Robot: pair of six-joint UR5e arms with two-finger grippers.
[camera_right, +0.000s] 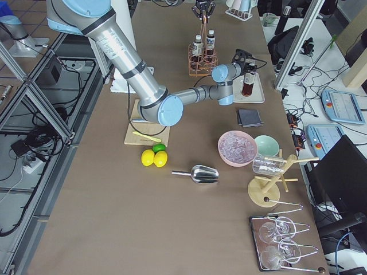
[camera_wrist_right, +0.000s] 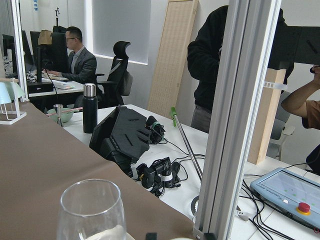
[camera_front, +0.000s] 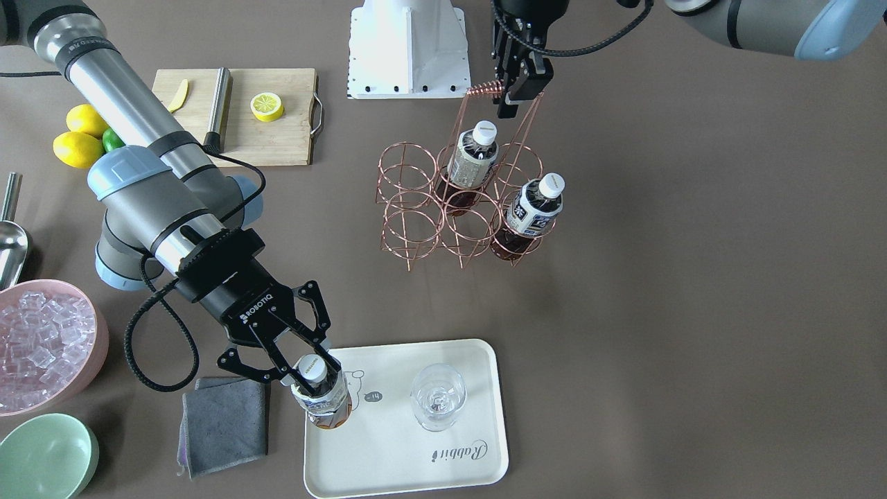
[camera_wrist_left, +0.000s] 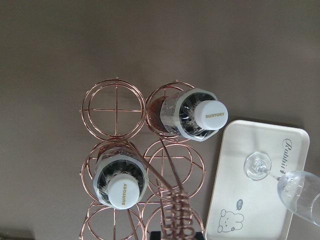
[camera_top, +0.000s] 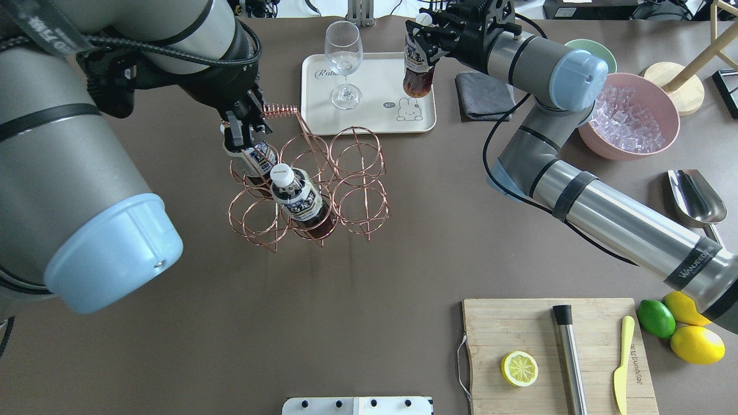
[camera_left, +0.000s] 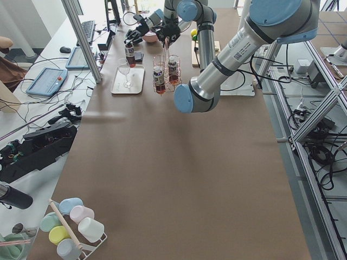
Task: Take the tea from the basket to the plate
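Observation:
The rose-gold wire basket point(camera_front: 406, 146) hangs above the table and holds two tea bottles point(camera_front: 472, 160) point(camera_front: 534, 208); they also show in the left wrist view point(camera_wrist_left: 197, 117) point(camera_wrist_left: 120, 177). My left gripper point(camera_front: 511, 95) is shut on the basket's coiled handle point(camera_top: 280, 108). My right gripper point(camera_front: 313, 371) is shut on a third tea bottle point(camera_front: 322, 398), upright at the edge of the cream plate point(camera_front: 416, 471), by the bear drawing. In the overhead view this bottle point(camera_top: 416, 72) is at the plate's point(camera_top: 375, 118) right side. I cannot tell if it touches the plate.
A wine glass point(camera_front: 436, 396) stands on the plate. A grey cloth point(camera_front: 222, 423), a pink bowl of ice point(camera_front: 41, 339) and a pale green bowl point(camera_front: 41, 457) lie beside it. A cutting board point(camera_front: 270, 138) with a lemon half, whole citrus and a metal scoop point(camera_top: 695, 199) lie on the robot's right.

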